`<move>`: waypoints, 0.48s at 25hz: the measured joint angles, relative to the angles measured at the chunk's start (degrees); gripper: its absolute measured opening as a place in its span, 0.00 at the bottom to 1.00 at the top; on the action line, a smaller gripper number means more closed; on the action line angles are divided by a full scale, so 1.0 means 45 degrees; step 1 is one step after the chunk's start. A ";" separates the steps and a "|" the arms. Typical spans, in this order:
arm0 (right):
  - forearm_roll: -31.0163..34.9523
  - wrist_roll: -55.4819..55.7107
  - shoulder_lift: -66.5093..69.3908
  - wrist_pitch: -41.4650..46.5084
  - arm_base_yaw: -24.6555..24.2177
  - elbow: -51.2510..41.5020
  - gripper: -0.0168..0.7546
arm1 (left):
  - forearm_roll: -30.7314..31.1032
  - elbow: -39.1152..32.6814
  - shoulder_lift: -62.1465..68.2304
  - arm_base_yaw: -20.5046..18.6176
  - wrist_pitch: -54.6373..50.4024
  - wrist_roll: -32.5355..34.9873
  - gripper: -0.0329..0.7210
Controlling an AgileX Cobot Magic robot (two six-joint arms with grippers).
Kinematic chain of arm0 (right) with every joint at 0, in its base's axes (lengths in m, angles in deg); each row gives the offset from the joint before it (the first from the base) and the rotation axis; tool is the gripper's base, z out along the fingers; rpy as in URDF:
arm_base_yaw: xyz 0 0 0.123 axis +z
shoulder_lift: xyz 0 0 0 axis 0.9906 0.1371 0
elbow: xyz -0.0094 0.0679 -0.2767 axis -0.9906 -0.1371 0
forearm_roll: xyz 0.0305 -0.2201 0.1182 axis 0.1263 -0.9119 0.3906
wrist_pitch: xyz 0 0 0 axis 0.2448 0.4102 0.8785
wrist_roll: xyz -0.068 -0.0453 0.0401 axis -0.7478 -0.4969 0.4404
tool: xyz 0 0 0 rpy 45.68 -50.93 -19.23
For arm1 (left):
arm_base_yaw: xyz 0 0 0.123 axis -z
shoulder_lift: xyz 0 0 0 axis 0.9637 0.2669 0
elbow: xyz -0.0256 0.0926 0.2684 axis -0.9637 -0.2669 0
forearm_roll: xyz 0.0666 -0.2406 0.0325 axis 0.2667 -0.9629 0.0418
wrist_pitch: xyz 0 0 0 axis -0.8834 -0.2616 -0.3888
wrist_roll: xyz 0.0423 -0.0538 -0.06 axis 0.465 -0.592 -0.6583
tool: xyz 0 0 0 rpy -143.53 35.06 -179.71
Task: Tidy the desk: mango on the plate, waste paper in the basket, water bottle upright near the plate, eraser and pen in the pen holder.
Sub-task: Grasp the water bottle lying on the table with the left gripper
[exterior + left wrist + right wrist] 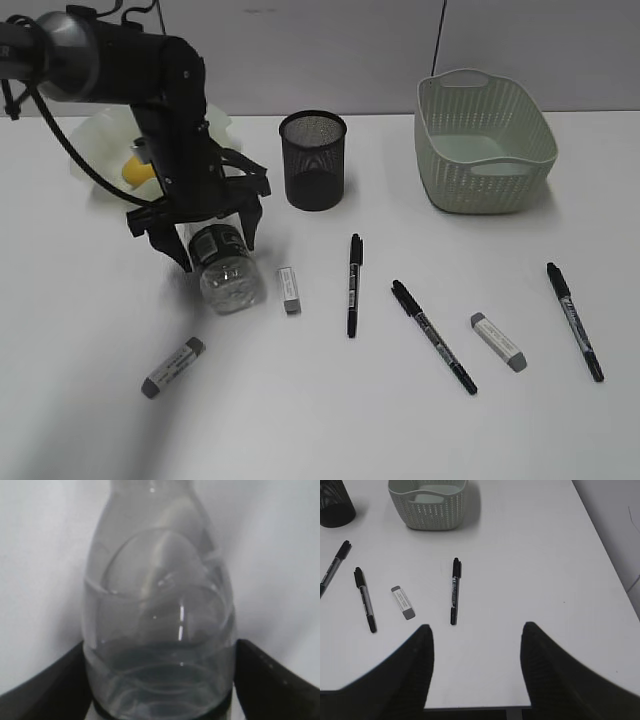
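The left gripper [205, 240], fingers spread wide, straddles the small clear plastic water bottle [224, 270] lying on the plain white desk [320, 420]. The round bottle could roll away if nudged off-centre. The right gripper [476, 645] hangs open, empty.

Plain white flat desk [400, 420] carries a black mesh pen holder [313, 160], pale green woven-look basket [485, 140] and clear plastic water bottle [225, 270] lying down. Three black pens [354, 285] and three grey-white erasers [288, 289] lie scattered in front.

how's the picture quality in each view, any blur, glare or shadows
Exterior view: even light, soft shadows under the left gripper. Left wrist view: the bottle fills the frame, hazy, with small glints. Right wrist view: pens sharp, the right gripper's fingers dark and soft-edged.
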 joint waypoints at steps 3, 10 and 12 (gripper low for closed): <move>0.0000 0.0000 0.0000 0.0000 0.0000 0.0000 0.60 | 0.0161 0.0000 0.0000 0.0000 -0.0032 0.0000 0.88; 0.0000 0.0000 0.0000 0.0000 0.0000 0.0000 0.60 | 0.0613 0.0000 0.0000 -0.0013 -0.0584 -0.0115 0.73; 0.0000 0.0000 0.0000 0.0000 0.0000 0.0000 0.60 | 0.0475 0.0016 0.0000 -0.0013 -0.0594 -0.0179 0.69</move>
